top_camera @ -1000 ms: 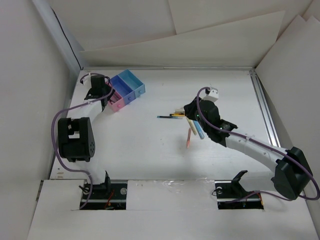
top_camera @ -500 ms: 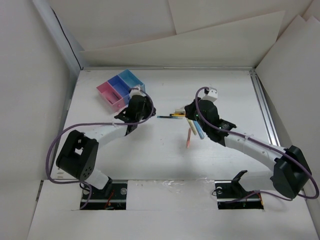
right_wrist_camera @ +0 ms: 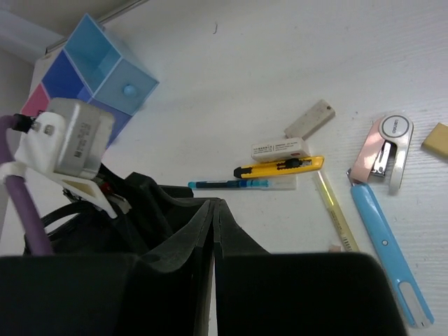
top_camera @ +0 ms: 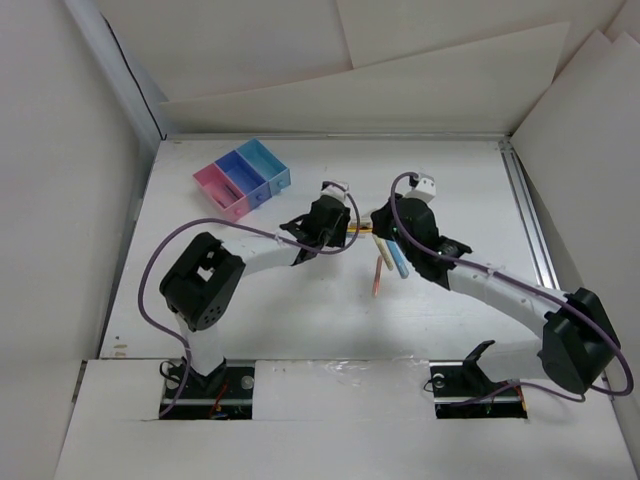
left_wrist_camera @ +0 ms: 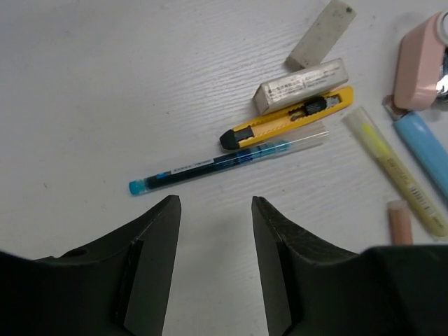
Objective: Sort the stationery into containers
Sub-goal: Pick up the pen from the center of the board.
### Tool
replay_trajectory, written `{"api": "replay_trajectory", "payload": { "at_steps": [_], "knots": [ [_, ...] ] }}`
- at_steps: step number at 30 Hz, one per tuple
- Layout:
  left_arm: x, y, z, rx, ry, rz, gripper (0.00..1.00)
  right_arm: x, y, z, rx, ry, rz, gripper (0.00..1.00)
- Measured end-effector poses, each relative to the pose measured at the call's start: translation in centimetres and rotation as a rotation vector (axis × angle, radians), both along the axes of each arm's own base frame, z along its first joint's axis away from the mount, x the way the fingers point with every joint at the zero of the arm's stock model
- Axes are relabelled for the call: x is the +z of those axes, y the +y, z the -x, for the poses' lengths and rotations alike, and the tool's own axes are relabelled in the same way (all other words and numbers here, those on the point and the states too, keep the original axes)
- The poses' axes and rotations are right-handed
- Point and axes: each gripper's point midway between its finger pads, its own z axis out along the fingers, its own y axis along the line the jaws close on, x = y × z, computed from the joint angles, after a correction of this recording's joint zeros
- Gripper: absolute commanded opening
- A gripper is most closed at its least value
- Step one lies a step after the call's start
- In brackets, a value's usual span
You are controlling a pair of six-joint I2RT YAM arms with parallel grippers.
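The stationery lies in a loose pile at mid-table. In the left wrist view I see a blue pen (left_wrist_camera: 210, 162), a yellow utility knife (left_wrist_camera: 287, 117), a white eraser (left_wrist_camera: 301, 85), a beige eraser (left_wrist_camera: 320, 33), a pale-yellow stick (left_wrist_camera: 395, 170), a light-blue stick (left_wrist_camera: 423, 143) and a pink stapler (left_wrist_camera: 420, 63). My left gripper (left_wrist_camera: 213, 206) is open and empty, just short of the blue pen. My right gripper (right_wrist_camera: 215, 204) is shut and empty above the pile. The pink, purple-blue and light-blue containers (top_camera: 243, 177) stand at the far left.
An orange pencil (top_camera: 378, 277) lies on the near side of the pile. A small yellowish eraser (right_wrist_camera: 437, 138) lies at the right edge of the right wrist view. The left arm's wrist (right_wrist_camera: 66, 140) is close beside my right gripper. Cardboard walls ring the table.
My left arm has swung right from the containers to the stationery pile, and its gripper now hovers by the blue pen. The right arm has barely moved.
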Motion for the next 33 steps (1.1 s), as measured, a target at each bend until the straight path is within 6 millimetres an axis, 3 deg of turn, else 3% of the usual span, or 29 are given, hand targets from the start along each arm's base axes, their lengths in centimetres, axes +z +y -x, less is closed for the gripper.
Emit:
{"api": "replay_trajectory", "payload": {
  "at_steps": [5,10,14,21,24,27,29,33],
  "knots": [
    [-1.5,0.9,-0.5,-0.1,-0.025,-0.134,0.48,0.0,-0.5,-0.3,-0.006,0.004,-0.006,0.13],
    [-0.9,1.1,-1.7,-0.199,-0.043,-0.153,0.51,0.0,-0.8,-0.5,-0.006,0.007,-0.012,0.16],
    [-0.4,-0.1,-3.3,-0.267,-0.064,-0.154,0.51,0.2,-0.7,-0.5,0.001,0.006,-0.019,0.16],
    [-4.6,-0.6,-1.8,-0.373,0.032,-0.208,0.51,0.3,-0.7,-0.5,0.003,0.005,-0.024,0.16],
    [-4.7,-0.7,-1.8,-0.387,0.035,-0.209,0.51,0.3,-0.6,-0.4,0.004,0.005,-0.024,0.16],
    [-4.8,-0.8,-1.6,-0.395,0.043,-0.209,0.45,0.3,-0.6,-0.4,0.004,0.005,-0.024,0.16],
    [-4.8,-0.9,-1.6,-0.403,0.045,-0.206,0.34,0.3,-0.6,-0.4,0.004,0.005,-0.024,0.17],
    [-4.8,-1.1,-1.3,-0.42,0.056,-0.201,0.27,0.3,-0.7,-0.4,0.004,0.005,-0.024,0.17]
  ]
}}
